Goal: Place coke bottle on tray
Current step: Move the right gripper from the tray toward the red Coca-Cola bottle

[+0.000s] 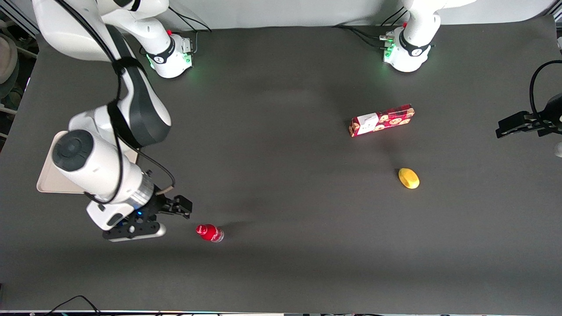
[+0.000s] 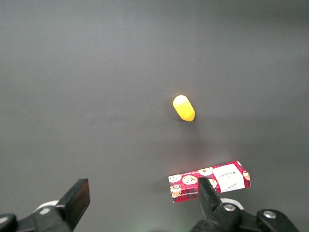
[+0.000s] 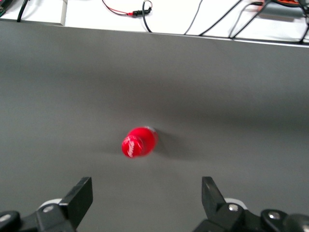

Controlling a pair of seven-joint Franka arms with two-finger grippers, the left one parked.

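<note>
Reaching high over the dark grey desk (image 1: pixel 281 175), the white right arm bends at the elbow above the flat beige rectangular tray (image 1: pixel 46 184) and points its wrist toward the parked arm's end of the desk. Its black claw (image 1: pixel 182 206) hangs well above the small slim coke bottle with red cap and red label (image 1: pixel 210 233), apart from it, and its two fingers (image 3: pixel 79 198) stand wide with nothing between them. The bottle stands upright on the desk, near the edge closest to the front camera, and it is not on the tray; the arm covers most of the tray. The script on the label is too small to read. Toward the parked arm's end lie a red rectangular cookie box with cookie pictures and a white panel (image 1: pixel 381 120) and a small yellow oval object (image 1: pixel 408 178); the oval object is nearer to the front camera than the box.
</note>
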